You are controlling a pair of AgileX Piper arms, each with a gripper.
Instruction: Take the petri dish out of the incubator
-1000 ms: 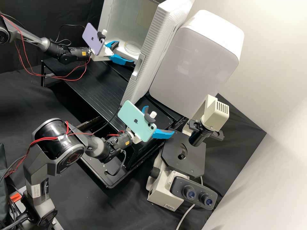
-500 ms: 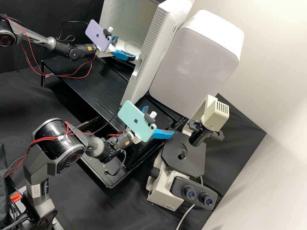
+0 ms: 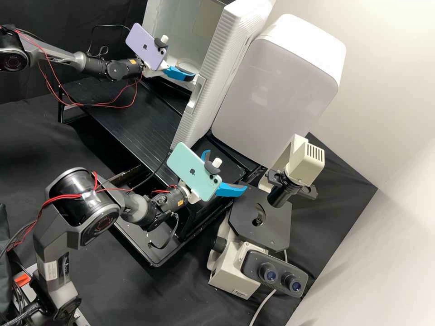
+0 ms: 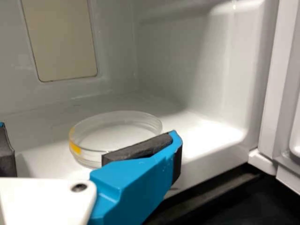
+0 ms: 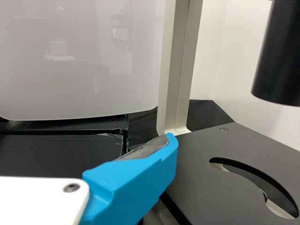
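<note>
A clear petri dish (image 4: 115,136) with a yellow mark on its rim lies on the floor of the open white incubator (image 4: 197,93). My left gripper (image 4: 88,135) is open just inside the opening. One blue finger (image 4: 140,183) stands at one side of the dish and the other pad (image 4: 4,152) at the far side. In the high view the left gripper (image 3: 179,69) sits at the incubator's mouth and hides most of the dish. My right gripper (image 3: 225,171) hangs open and holds nothing. It is beside the microscope stage (image 5: 234,159), and one blue finger (image 5: 140,173) shows.
The incubator door (image 3: 217,68) stands swung open next to a big white housing (image 3: 281,86). A black raised shelf (image 3: 131,122) runs below the incubator. A microscope (image 3: 267,226) stands at the front right. Red cables hang from both arms.
My left arm has pushed forward and up into the incubator, so its open fingers now flank the dish. The right arm has kept still.
</note>
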